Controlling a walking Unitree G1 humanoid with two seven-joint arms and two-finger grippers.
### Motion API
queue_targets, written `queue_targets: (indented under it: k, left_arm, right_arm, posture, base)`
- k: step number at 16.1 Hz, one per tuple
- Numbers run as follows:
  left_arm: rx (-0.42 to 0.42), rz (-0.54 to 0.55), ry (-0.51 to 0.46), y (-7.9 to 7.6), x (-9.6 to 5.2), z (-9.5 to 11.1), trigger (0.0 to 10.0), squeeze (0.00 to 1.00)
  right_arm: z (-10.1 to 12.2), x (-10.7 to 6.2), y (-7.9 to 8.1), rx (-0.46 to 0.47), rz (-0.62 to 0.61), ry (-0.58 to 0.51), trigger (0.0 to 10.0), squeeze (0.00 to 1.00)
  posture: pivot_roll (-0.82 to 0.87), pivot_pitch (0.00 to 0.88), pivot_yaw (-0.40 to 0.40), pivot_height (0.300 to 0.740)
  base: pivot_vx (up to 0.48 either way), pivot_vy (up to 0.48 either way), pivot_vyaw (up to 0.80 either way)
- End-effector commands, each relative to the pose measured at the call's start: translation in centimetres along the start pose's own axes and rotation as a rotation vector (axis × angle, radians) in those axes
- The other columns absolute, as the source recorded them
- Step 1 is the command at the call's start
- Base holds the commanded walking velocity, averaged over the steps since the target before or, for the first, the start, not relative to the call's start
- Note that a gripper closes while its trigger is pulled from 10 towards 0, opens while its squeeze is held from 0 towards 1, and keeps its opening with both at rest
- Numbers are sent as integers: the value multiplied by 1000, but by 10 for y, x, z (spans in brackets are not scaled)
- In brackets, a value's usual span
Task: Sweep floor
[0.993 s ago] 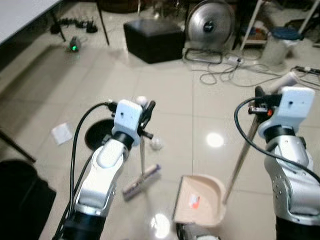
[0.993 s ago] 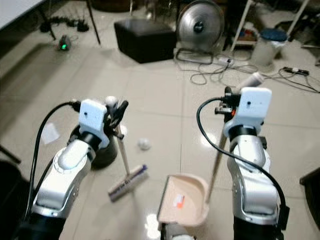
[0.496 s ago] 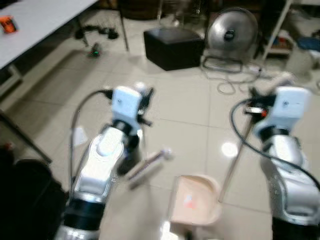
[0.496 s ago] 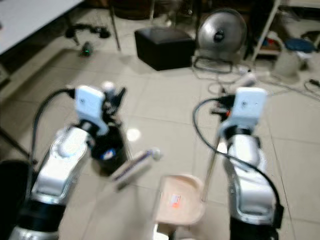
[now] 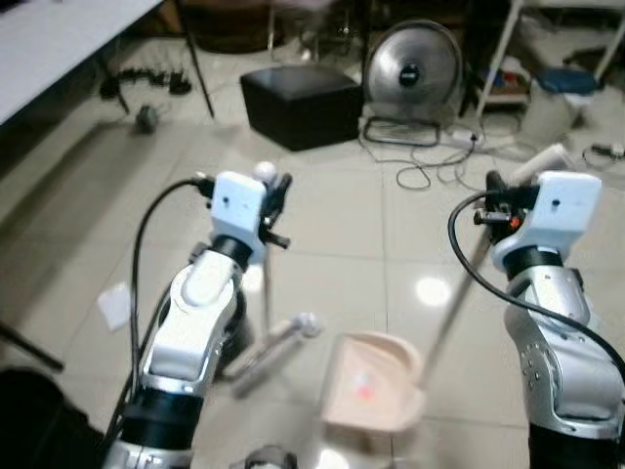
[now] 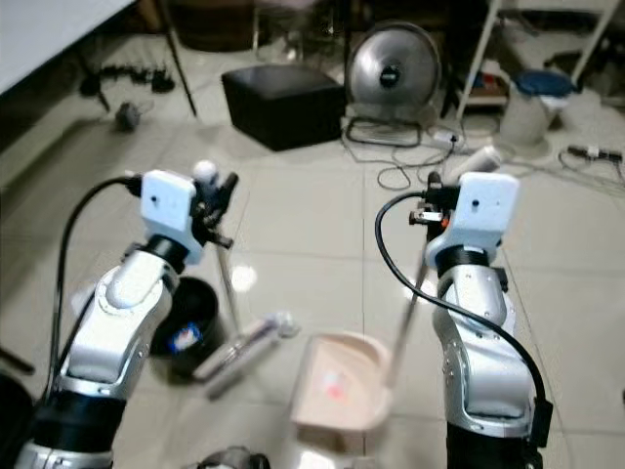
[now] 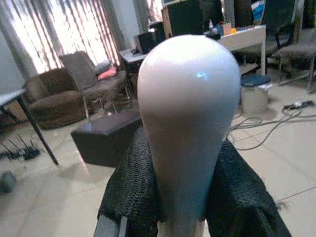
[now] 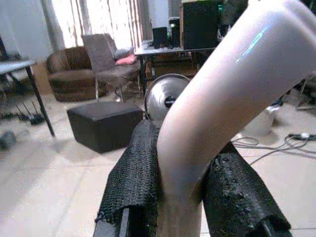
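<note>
In the upper middle of the head views a black cube-shaped ottoman [image 5: 301,105] sits on the glossy beige tile floor [image 5: 342,220], with a round silver floor fan [image 5: 411,68] just to its right and a tangle of grey cables with a white power strip [image 5: 439,156] spreading over the tiles in front of the fan. A white tabletop [image 5: 59,39] on thin black legs takes the upper left corner, and a pale bucket with a blue lid [image 6: 527,103] stands at the upper right beside white shelf legs. The left gripper [image 5: 271,200], left of centre, is clenched on the rounded white knob of the slim pale-handled broom [image 7: 187,123], whose brush head [image 5: 269,347] lies low on the floor in the lower middle with a small white crumpled ball [image 5: 309,321] at its end. The right gripper [image 5: 498,195], at right centre, is clamped around the bent cream handle of the long-handled beige plastic dustpan [image 8: 222,113]; its pan [image 5: 371,381] rests on the tiles at lower centre, just right of the brush. A round black bin [image 6: 186,327] stands beside the left arm, and a white scrap of paper [image 5: 113,305] lies at the left. Open tile stretches between the grippers up to the ottoman.
</note>
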State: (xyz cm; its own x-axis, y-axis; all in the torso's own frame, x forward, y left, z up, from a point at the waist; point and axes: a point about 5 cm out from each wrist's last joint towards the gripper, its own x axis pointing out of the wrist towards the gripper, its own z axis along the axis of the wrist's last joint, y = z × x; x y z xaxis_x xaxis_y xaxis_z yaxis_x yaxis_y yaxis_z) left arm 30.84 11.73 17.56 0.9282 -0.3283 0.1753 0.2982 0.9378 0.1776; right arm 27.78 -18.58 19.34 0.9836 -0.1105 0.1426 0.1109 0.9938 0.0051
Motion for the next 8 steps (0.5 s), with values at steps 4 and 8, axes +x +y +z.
queue_targets:
  k: [4,8]
  left_arm:
    - [-4,-10,-52,-3,4,10,10000,0]
    - [21,24,-35,1,3,7,10000,0]
  right_arm:
    - [7,-1,-5,-27,-21,-34,10000,0]
    - [7,0,-5,-23,-15,-33,10000,0]
  posture:
    - [-96,65,64,740]
    - [-91,72,64,740]
  base:
    - [368,0,0]
    - [368,0,-600]
